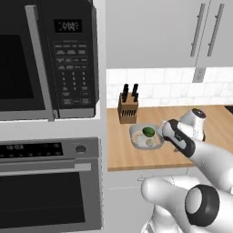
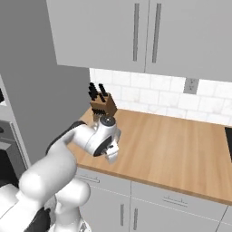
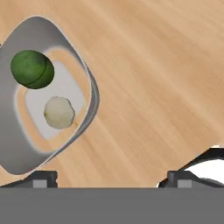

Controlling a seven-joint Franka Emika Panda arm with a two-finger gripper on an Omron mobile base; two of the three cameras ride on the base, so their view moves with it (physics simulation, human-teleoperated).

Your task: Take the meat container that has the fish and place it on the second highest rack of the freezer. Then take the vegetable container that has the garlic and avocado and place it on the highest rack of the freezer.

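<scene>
Left base view: vegetable container (image 1: 146, 136) with avocado (image 1: 148, 132) and garlic (image 1: 149, 142) sits on the worktop (image 1: 214, 132) by the knife block (image 1: 128, 108), gripper (image 1: 164, 134) at its rim, so that step looks pending.

Right base view: the arm hides the container; freezer and fish unseen, first step unjudgeable.

Hand view: fingertips (image 3: 43, 179) spread wide, pinching nothing, container offset to one side.
</scene>
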